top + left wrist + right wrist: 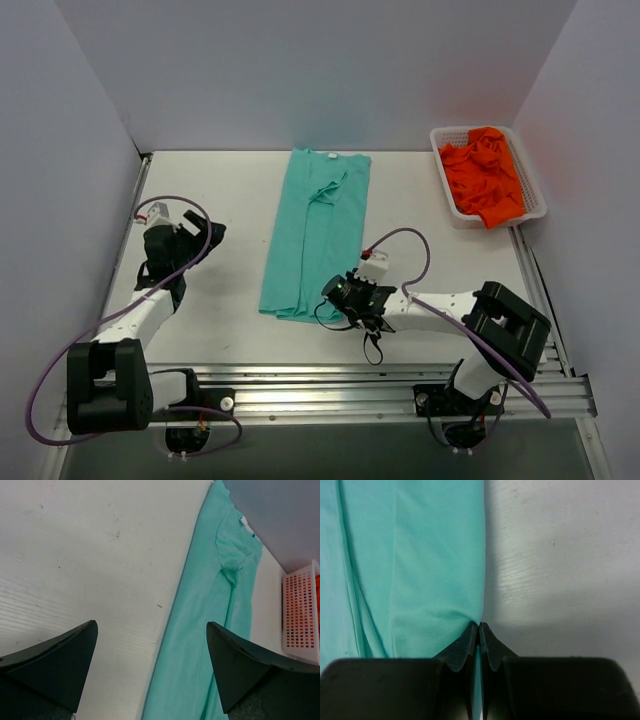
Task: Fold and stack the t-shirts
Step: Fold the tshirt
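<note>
We see our right hand (479,627) clamped on the tee (318,230) at its 5 o'clock corner; left hand (152,630) gapes wide, empty.

You cannot count the bright orange cloth tees (483,172) heaped in the white plastic mesh basket (463,217). The folded teal-green cloth t-shirt (420,555) runs off your right wrist view's top and left, its pinched edge hidden between the closed black fingers of the right gripper (479,629).
</note>
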Action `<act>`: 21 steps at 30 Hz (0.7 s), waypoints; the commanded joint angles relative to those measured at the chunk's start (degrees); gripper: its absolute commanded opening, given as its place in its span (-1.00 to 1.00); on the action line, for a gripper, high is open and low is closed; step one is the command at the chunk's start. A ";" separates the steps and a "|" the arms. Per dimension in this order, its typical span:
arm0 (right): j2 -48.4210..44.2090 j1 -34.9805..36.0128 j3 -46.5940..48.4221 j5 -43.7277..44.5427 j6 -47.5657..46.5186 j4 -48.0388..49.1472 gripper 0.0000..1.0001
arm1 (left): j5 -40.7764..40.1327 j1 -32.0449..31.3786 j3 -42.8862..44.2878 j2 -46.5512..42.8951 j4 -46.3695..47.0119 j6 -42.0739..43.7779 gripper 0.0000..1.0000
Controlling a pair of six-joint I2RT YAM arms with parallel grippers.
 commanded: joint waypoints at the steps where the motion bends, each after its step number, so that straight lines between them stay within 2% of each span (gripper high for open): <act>1: -2.55 0.42 -0.67 7.04 6.59 -8.39 -1.00 | -1.89 -4.13 0.97 -1.57 0.21 -0.09 0.98; 5: -4.92 0.42 -1.38 10.56 11.97 -14.99 -1.00 | -6.46 -10.03 2.55 -2.28 -2.51 0.88 0.98; 9: -7.38 0.42 -2.78 12.15 13.30 -16.32 -1.00 | -11.56 -16.44 5.35 -1.92 -5.32 3.86 0.98; 11: -7.91 0.42 -2.87 12.85 13.03 -16.93 -0.97 | -17.07 -20.30 7.47 -2.19 -8.65 6.06 0.93; 12: -7.83 0.42 -2.70 13.02 12.94 -17.02 -0.68 | -24.24 -24.85 8.43 -2.27 -11.71 7.89 0.88; 14: -7.65 0.42 -2.35 14.07 13.64 -18.50 -0.23 | -29.04 -28.39 11.16 -2.36 -13.85 9.22 0.88; 15: -7.65 0.42 -2.26 14.43 13.65 -18.69 0.28 | -30.97 -29.80 11.86 -2.36 -14.81 10.19 0.87; 16: -7.65 0.42 -2.26 14.52 13.56 -18.78 0.47 | -33.69 -31.90 11.87 -2.28 -14.47 10.81 0.87; 17: -7.74 0.42 -2.26 14.96 13.65 -19.04 0.61 | -33.80 -32.36 10.57 -2.19 -12.38 12.90 0.88; 18: -7.83 0.51 -2.26 15.13 13.47 -18.95 0.78 | -33.11 -32.45 8.55 -1.93 -4.10 13.01 0.87; 21: -8.44 0.68 -2.34 15.75 13.47 -19.04 0.85 | -28.82 -30.88 -1.82 2.02 14.54 11.52 0.87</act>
